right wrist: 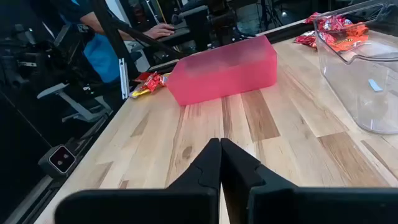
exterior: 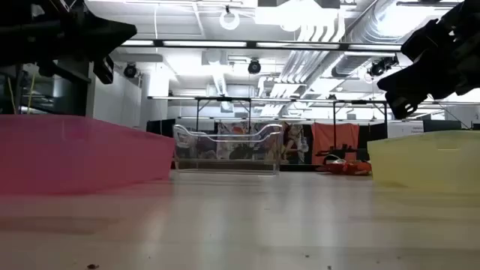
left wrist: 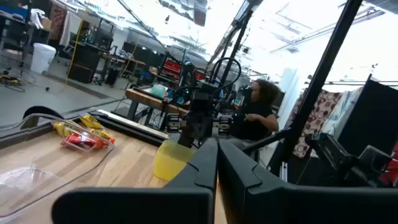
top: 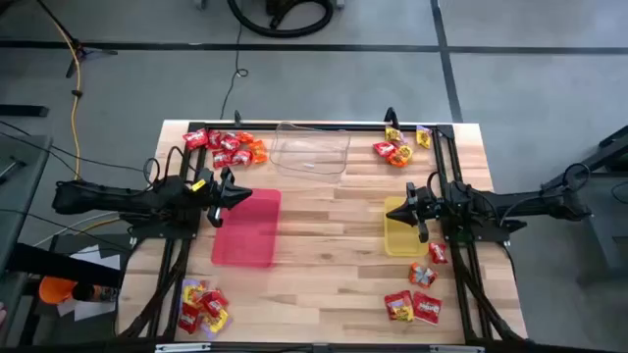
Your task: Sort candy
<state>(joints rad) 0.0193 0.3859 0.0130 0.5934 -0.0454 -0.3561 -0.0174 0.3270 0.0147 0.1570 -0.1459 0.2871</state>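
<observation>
A butcher-block table [top: 324,284] fills the centre of the overhead frame, its middle boards bare between a red tray [top: 246,227] left of centre, a yellow tray [top: 400,226] right of centre and a clear tray [top: 310,150] at upper centre. The widest open stretch runs along the lower centre, from the red tray's bottom edge to the table's near edge.

The candy sits in four heaps at the corners: red and orange packets [top: 227,147] at upper left, just beside the clear tray's left wall; a smaller orange and yellow cluster [top: 400,146] at upper right against the black frame rail; red and yellow packets [top: 201,305] at lower left near the table's edge; and red packets [top: 420,294] at lower right, below the yellow tray.

The left gripper [top: 238,195] reaches in from the frame's left at mid-height and hangs over the red tray's upper left corner; its wrist view shows the two dark fingers [left wrist: 199,169] pressed together with nothing between them. The right gripper [top: 407,207] comes in from the right edge, level with the left, and hovers over the yellow tray's upper portion, its fingers [right wrist: 208,165] likewise clenched on nothing. In the table-level view both grippers hang well above the tray rims. People sit at desks beyond the table.
</observation>
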